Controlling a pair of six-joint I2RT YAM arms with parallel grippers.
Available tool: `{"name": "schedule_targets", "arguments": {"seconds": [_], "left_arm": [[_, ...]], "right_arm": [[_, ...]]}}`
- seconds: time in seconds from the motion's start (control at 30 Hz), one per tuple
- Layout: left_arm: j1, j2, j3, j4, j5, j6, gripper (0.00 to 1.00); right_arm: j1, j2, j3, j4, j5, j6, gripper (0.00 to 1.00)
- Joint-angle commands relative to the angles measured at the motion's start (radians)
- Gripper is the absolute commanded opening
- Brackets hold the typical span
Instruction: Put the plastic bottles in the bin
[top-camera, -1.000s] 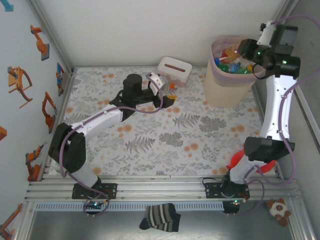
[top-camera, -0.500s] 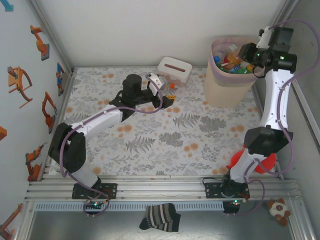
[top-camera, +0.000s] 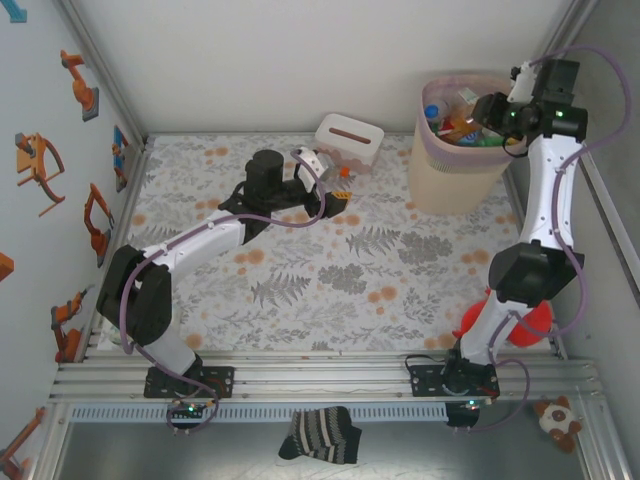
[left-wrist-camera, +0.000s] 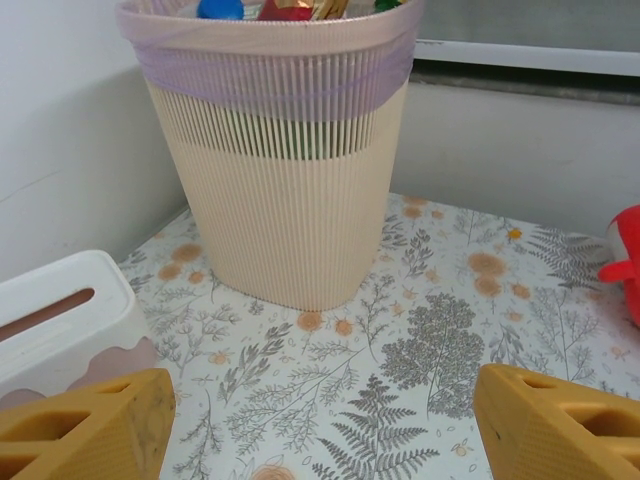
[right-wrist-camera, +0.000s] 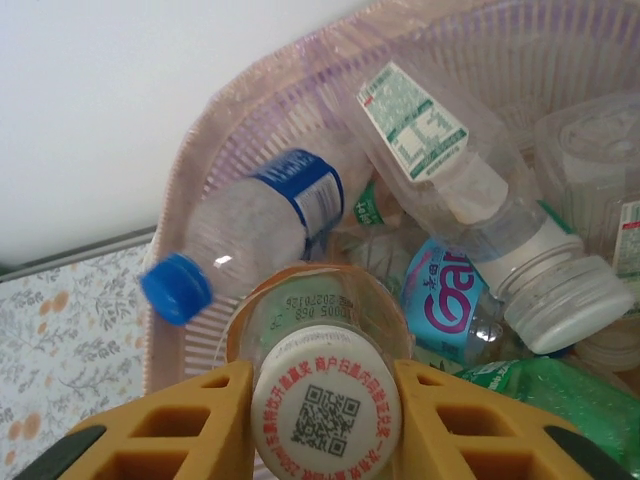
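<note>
The beige bin (top-camera: 455, 180), lined with a pink bag, stands at the far right corner and holds several plastic bottles (top-camera: 462, 125). My right gripper (top-camera: 487, 110) hangs over its rim, shut on a plastic bottle with an amber body (right-wrist-camera: 325, 320) and a white printed cap; both yellow fingers press that cap (right-wrist-camera: 325, 385). Below it in the bin (right-wrist-camera: 200, 170) lie a clear blue-capped bottle (right-wrist-camera: 260, 220), a white-capped one (right-wrist-camera: 480, 200) and a green one (right-wrist-camera: 540, 400). My left gripper (top-camera: 338, 192) hovers open and empty over the mat (left-wrist-camera: 320, 420), facing the bin (left-wrist-camera: 290, 200).
A white tissue box (top-camera: 350, 140) sits at the back, close to the left gripper, its slot showing at the lower left (left-wrist-camera: 60, 320). A red object (top-camera: 500, 320) lies beside the right arm's base. A striped sock (top-camera: 320, 435) and a small plush toy (top-camera: 555, 420) lie off the mat in front.
The right arm has lowered its gripper and bottle over the bin. The left arm has not moved.
</note>
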Motion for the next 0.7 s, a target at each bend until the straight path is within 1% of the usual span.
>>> {"name": "schedule_targets", "arguments": {"seconds": [0.0, 0.1, 0.17, 0.27, 0.33, 0.43, 0.53, 0.6, 0.67], "left_arm": [[0.004, -0.025, 0.002, 0.018, 0.011, -0.019, 0.78], [0.003, -0.029, -0.001, 0.019, 0.010, -0.021, 0.78], [0.003, -0.029, -0.002, 0.025, 0.007, -0.025, 0.78], [0.003, -0.026, -0.004, 0.047, 0.008, -0.040, 0.78], [0.003, -0.024, -0.001, 0.048, 0.011, -0.044, 0.78], [0.003, -0.026, 0.002, 0.043, 0.008, -0.041, 0.78], [0.003, -0.027, -0.001, 0.036, 0.005, -0.039, 0.78], [0.003, -0.027, 0.001, 0.037, 0.007, -0.041, 0.78], [0.004, -0.026, 0.001, 0.040, 0.010, -0.045, 0.78]], "right_arm": [[0.003, 0.054, -0.010, -0.102, 0.028, -0.027, 0.38], [0.004, 0.044, -0.001, -0.099, 0.107, -0.022, 0.52], [0.004, 0.036, 0.009, -0.090, 0.152, -0.016, 0.58], [0.004, 0.026, 0.047, -0.088, 0.198, -0.017, 0.65], [0.006, 0.015, 0.072, -0.088, 0.224, -0.019, 0.66], [0.009, -0.008, 0.090, -0.084, 0.279, -0.028, 0.66], [0.020, -0.032, 0.089, -0.063, 0.269, -0.025, 0.60], [0.024, -0.038, 0.081, -0.034, 0.194, -0.012, 0.51], [0.026, -0.029, 0.067, 0.018, 0.056, 0.019, 0.42]]}}
